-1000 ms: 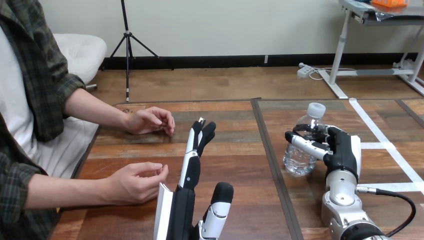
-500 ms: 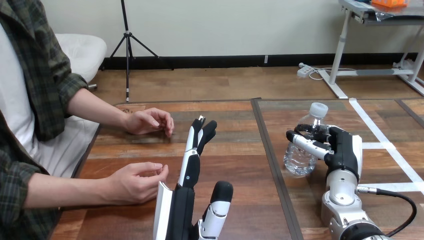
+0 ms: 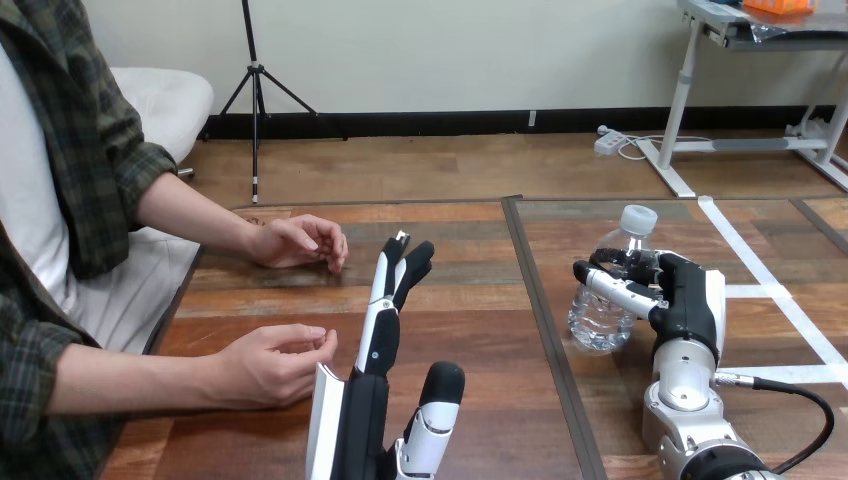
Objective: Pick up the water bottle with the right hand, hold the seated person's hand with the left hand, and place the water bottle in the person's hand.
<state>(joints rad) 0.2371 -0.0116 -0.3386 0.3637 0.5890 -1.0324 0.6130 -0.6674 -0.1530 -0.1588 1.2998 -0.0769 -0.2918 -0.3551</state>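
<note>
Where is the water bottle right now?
In the head view, the water bottle is on the right side of the table, with the robot's right hand curled round it.

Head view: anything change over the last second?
Almost nothing. The right hand, curled round the water bottle, closed its fingers very slightly more; the bottle still stands on the table. The left hand stays open and upright, apart from the person's nearer hand and farther hand, both unmoved.
</note>
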